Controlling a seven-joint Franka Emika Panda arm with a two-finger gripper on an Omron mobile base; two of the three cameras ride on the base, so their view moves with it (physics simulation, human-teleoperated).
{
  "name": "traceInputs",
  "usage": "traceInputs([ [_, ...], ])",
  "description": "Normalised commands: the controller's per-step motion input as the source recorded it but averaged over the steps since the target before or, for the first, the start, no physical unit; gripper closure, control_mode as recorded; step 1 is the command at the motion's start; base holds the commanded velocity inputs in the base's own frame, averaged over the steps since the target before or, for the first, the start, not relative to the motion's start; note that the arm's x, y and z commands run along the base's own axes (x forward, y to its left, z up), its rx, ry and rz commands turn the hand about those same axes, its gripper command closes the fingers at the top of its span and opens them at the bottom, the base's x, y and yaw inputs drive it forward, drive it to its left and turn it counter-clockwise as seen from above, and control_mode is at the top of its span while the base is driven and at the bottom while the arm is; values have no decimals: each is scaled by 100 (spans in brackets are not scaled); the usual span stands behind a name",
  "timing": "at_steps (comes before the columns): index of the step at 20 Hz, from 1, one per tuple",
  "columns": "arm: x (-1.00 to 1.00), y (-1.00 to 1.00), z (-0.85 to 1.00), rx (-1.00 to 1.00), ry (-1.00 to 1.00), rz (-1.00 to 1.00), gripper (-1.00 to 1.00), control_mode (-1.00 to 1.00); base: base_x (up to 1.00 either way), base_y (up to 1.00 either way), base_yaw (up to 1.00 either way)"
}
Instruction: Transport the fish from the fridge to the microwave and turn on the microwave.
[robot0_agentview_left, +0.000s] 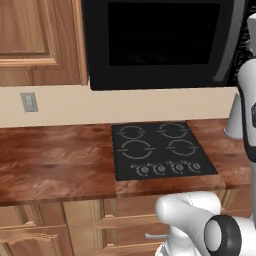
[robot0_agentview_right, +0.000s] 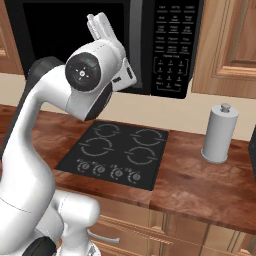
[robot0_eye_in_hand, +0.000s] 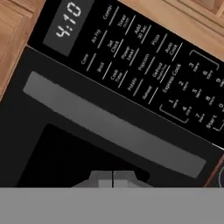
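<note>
The black microwave (robot0_agentview_left: 160, 40) hangs above the cooktop with its dark window door closed. The hand view looks closely at its front: the grey handle (robot0_eye_in_hand: 113, 124) runs diagonally across, and the keypad (robot0_eye_in_hand: 153, 65) lies beyond it, with a display reading 4:10. My gripper (robot0_eye_in_hand: 113, 177) is shut, its two tips pressed together with nothing between them, just in front of the door below the handle. In the right base view my hand (robot0_agentview_right: 100, 27) is raised against the microwave door (robot0_agentview_right: 75, 30), left of the keypad (robot0_agentview_right: 172, 50). The fish is hidden. The fridge is out of view.
A black four-burner cooktop (robot0_agentview_left: 160, 150) with front knobs is set in the wooden counter (robot0_agentview_left: 55, 160). A grey paper towel roll (robot0_agentview_right: 219, 132) stands on the counter to the right. Wooden cabinets (robot0_agentview_right: 230, 45) flank the microwave. A wall outlet (robot0_agentview_left: 29, 102) sits on the left.
</note>
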Motion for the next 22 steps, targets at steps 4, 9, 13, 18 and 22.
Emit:
traceInputs([
  [4,0,-33,-2,22,0,0,100,-100,0,0,0],
  [9,0,-28,-10,17,0,0,100,-100,0,0,0],
  [13,0,-11,-34,6,-1,0,100,-100,0,0,0],
  [18,0,-2,-36,4,0,0,100,-100,0,0,0],
  [22,0,0,-29,6,0,0,100,-100,0,0,0],
])
